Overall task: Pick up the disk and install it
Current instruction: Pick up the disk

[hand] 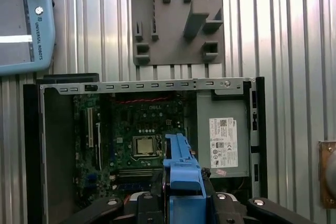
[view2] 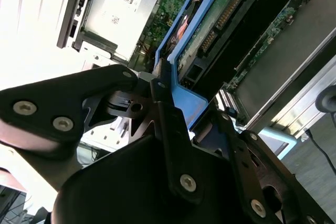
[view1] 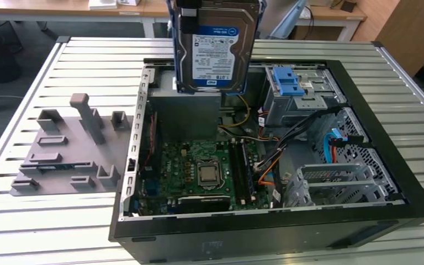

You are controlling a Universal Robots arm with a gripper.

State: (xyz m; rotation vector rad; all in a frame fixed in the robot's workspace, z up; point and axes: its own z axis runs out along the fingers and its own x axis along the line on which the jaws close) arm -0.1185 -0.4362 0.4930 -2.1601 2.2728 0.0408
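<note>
The disk (view1: 216,47), a silver drive with a white-and-blue label in a blue carrier frame, hangs upright in the air over the back of the open computer case (view1: 388,182), label facing the exterior view. The gripper (view2: 189,111) is pressed onto the blue frame's end from both sides, pinching the disk, as the second wrist view shows. Below lie the motherboard (view1: 197,165) and the grey power-supply box (hand: 223,135), with a grey fixture plate (view1: 64,154) beside the case on the slatted metal table (view1: 50,232).
</note>
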